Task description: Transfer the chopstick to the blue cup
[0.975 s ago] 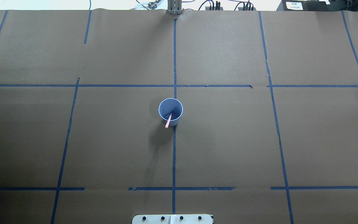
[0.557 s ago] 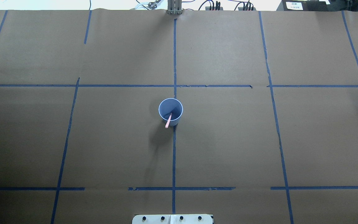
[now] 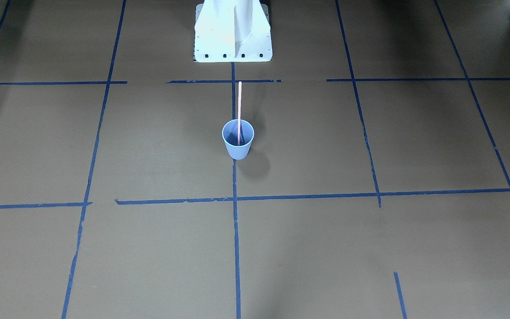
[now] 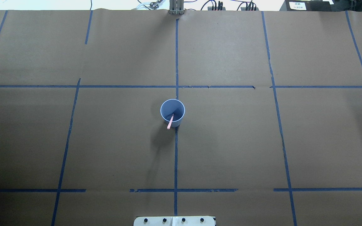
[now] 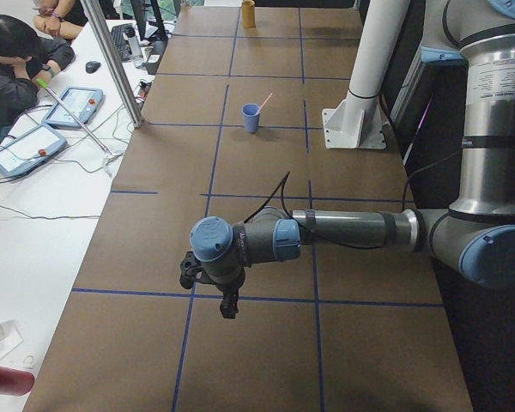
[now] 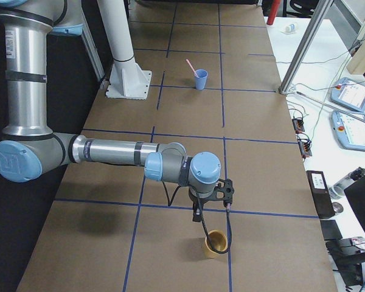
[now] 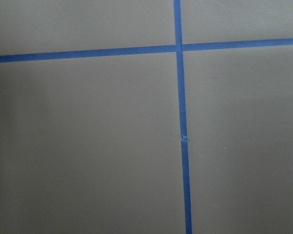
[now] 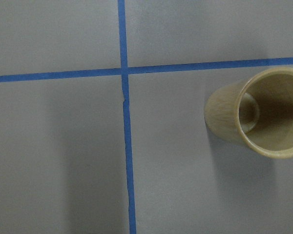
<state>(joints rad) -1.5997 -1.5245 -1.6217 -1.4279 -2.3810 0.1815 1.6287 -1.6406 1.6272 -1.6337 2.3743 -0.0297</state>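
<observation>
The blue cup stands upright at the table's middle on the centre tape line. It also shows in the front view and both side views. The pink chopstick stands inside it, leaning on the rim toward the robot's base, its top well above the cup. My left gripper hangs over bare table far from the cup, near the table's left end. My right gripper hangs near the right end, beside a tan cup. I cannot tell whether either gripper is open or shut.
A tan cup stands upright and empty just by the right gripper. The white robot base sits at the near edge. An operator, tablets and cables lie beyond the far table edge.
</observation>
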